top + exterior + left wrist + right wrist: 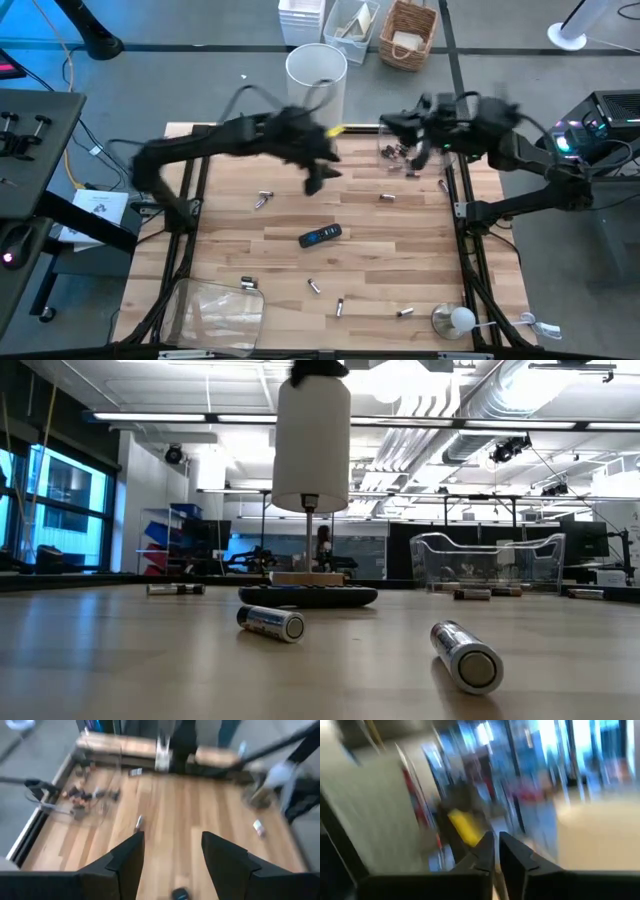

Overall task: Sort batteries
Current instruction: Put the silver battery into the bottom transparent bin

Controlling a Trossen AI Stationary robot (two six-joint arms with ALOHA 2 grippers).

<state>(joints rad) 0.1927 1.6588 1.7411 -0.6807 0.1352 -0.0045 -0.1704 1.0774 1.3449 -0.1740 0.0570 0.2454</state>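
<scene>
text: none legible | batteries [270, 622]: label print too small to read | signs: none

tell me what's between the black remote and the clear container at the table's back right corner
In the high view, one loose battery lies on the wood between the black remote and the clear container; otherwise that stretch is bare.
</scene>
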